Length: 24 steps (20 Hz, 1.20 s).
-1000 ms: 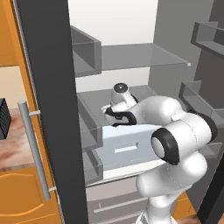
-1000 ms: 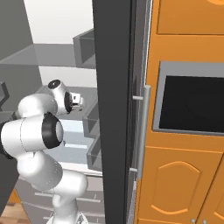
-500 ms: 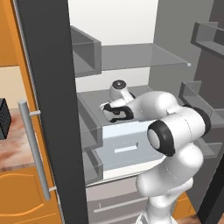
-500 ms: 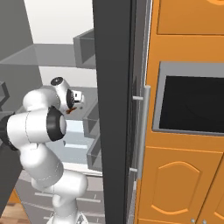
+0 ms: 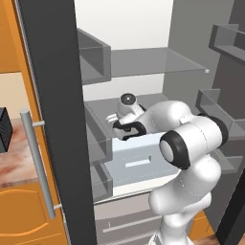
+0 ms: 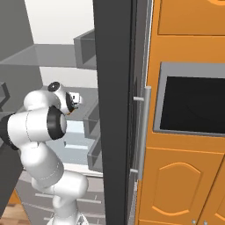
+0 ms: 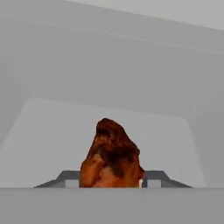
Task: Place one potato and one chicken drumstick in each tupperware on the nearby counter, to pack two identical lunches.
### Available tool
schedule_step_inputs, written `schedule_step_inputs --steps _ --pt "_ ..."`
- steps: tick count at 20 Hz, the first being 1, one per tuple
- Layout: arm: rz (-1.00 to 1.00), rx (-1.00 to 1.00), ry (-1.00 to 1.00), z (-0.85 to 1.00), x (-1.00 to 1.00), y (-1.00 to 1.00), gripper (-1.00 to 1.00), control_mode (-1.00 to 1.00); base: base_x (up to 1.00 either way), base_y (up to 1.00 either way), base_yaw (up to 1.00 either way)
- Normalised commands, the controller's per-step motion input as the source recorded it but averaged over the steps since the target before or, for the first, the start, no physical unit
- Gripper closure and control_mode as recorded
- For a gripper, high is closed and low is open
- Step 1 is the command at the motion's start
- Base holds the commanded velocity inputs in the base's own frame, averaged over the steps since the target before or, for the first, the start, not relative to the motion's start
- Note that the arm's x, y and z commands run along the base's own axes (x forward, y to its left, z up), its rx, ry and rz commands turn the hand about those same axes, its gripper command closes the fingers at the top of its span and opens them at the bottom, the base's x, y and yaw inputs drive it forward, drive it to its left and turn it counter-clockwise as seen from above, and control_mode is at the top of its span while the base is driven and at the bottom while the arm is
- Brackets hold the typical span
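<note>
The open fridge (image 5: 143, 62) is taking up the middle of the left base view, its grey glass shelves running from the upper centre down to a pale drawer (image 5: 139, 160) in the lower middle. The dark fridge door (image 5: 62, 119) is standing edge-on down the left of centre of that frame, with a long grey handle (image 5: 36, 172) at the lower left. In the right base view the same door is running down the centre, and orange cupboards (image 6: 184, 176) with a black oven window (image 6: 193, 105) are filling the right side.

The white arm (image 5: 191, 143) is rising from the lower right of the left base view and bending into the fridge, its hand lying over the middle shelf (image 5: 103, 107) at the centre of the frame. In the right base view the arm is sitting at the left, with the wrist pointing toward the door.

A strip of pinkish tabletop (image 5: 14, 158) is showing at the left edge of the left base view, with a black toaster (image 5: 4, 129) on it.

In the hand view, the chicken drumstick (image 7: 111, 155) is sitting at the lower centre, fat reddish-brown end up, on the pale shelf floor. The jaws (image 7: 111, 178) are standing on either side of it, their dark tips still apart, not yet clenched around the drumstick as far as I can see.
</note>
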Motion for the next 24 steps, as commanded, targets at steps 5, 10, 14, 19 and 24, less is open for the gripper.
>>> schedule_step_inputs --steps 5,10,14,19,24 --pt "-0.01 0.00 -0.01 -1.00 -0.13 -0.27 1.00 -1.00 0.00 0.00 0.00" --pt "-0.01 0.05 0.01 -0.53 -0.34 -0.37 1.00 -1.00 0.00 0.00 0.00" --pt "0.00 0.15 0.00 0.14 -1.00 -0.74 1.00 -1.00 0.00 0.00 0.00" --pt "-0.06 0.26 0.00 0.59 -1.00 -0.60 1.00 -1.00 0.00 0.00 0.00" --pt "-0.04 0.14 0.00 0.96 -1.00 -0.44 1.00 -1.00 0.00 0.00 0.00"
